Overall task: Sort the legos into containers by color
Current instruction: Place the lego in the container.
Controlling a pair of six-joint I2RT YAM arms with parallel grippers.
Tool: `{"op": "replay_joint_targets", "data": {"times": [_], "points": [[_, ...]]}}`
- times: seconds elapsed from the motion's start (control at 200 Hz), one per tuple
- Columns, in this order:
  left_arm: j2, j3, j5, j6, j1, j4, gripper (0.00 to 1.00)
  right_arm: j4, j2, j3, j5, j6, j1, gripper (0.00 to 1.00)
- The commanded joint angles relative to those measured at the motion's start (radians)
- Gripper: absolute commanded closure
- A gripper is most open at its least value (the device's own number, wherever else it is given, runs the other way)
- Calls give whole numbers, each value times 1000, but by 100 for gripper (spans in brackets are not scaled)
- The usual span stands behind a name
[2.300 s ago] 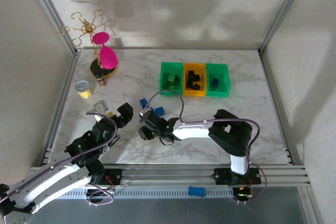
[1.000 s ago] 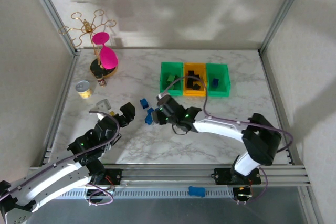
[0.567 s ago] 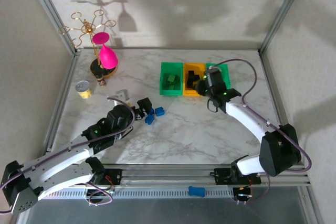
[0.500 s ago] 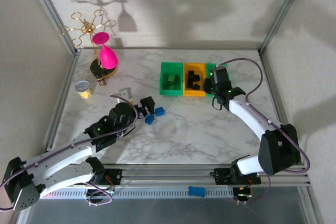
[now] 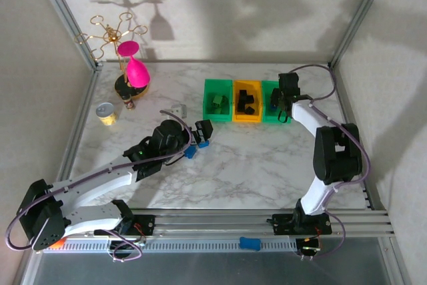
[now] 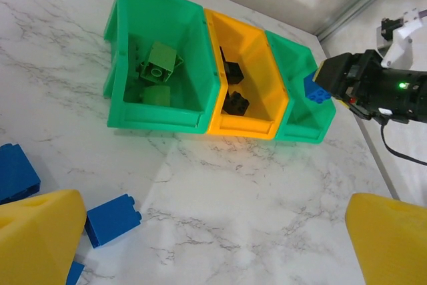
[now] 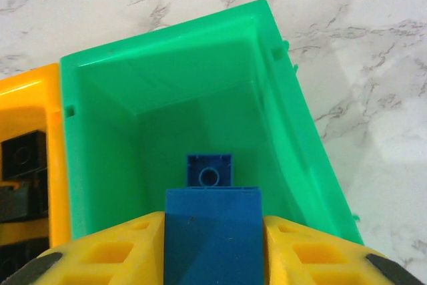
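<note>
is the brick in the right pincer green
No, the brick clamped in the right pincer is blue, held above the rightmost bin.

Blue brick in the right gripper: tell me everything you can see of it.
The blue brick looks like smooth, hard plastic and shows the wrist camera one flat, plain face. It is clamped on both sides by the yellow fingers of the right gripper. It is held over the open top of the right-hand green bin and appears to touch nothing else. Just beyond it, a second blue brick lies on the bin floor.
</note>
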Motion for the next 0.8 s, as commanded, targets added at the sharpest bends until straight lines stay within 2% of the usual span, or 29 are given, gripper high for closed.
{"op": "replay_joint_targets", "data": {"times": [0.0,0.13,0.491,0.796], "points": [[-5,25,2,22,9,19,0,30,49,60,-2,-31,-4,59],[-8,29,-1,29,9,12,0,12,76,92,9,-35,-4,54],[-19,24,-15,22,9,11,0,-28,-71,43,-61,-19,17,47],[-110,-46,-97,-21,11,-38,0,-91,-240,-45,-69,29,189,42]]}}
